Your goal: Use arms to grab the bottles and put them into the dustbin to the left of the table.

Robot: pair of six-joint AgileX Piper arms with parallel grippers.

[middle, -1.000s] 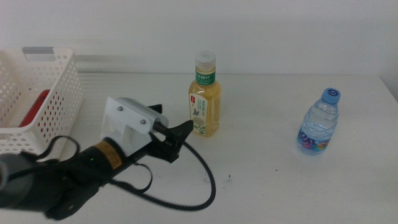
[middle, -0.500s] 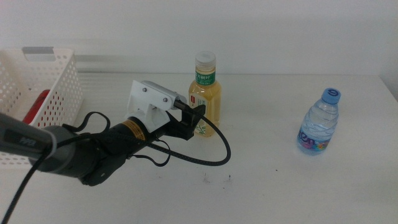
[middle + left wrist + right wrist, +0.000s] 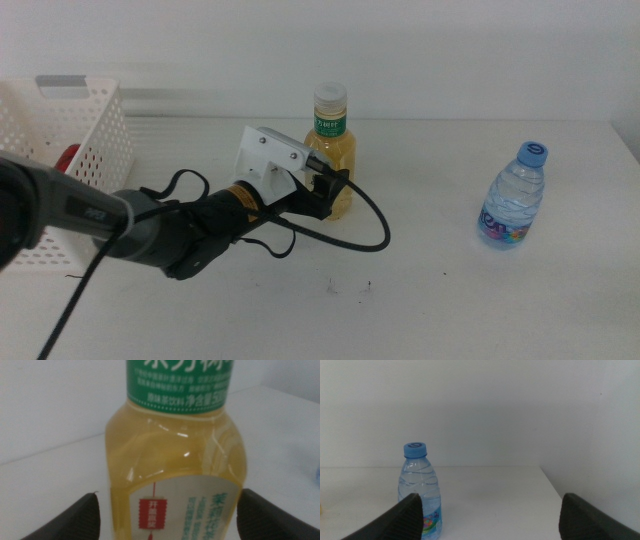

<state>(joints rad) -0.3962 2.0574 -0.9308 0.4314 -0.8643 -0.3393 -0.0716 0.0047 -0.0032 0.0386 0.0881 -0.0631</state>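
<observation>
Two bottles stand upright on the white table (image 3: pixel 480 300), and one red object (image 3: pixel 66 157) shows through the perforated wall of the single white dustbin (image 3: pixel 70 170) at the table's left end; what it is cannot be made out.

The yellow tea bottle (image 3: pixel 330 150) stands near the middle of the table. It has a white cap and a green neck label with white Chinese characters too blurred to read; lower down is a pale label with a small red stamp-like mark. The water bottle (image 3: pixel 515 197), clear with a blue cap and a colourful band whose writing is too small to read, stands well apart toward the right.

The left pincer (image 3: pixel 328 185) reaches in from the left, its jaws spread apart on either side of the tea bottle's lower body; the left wrist view shows the bottle (image 3: pixel 175 470) between them, with no clear contact.

The right pincer (image 3: pixel 490 532) is outside the middle view; its jaws stand wide apart, holding nothing, with the water bottle (image 3: pixel 420 492) ahead of it.
</observation>
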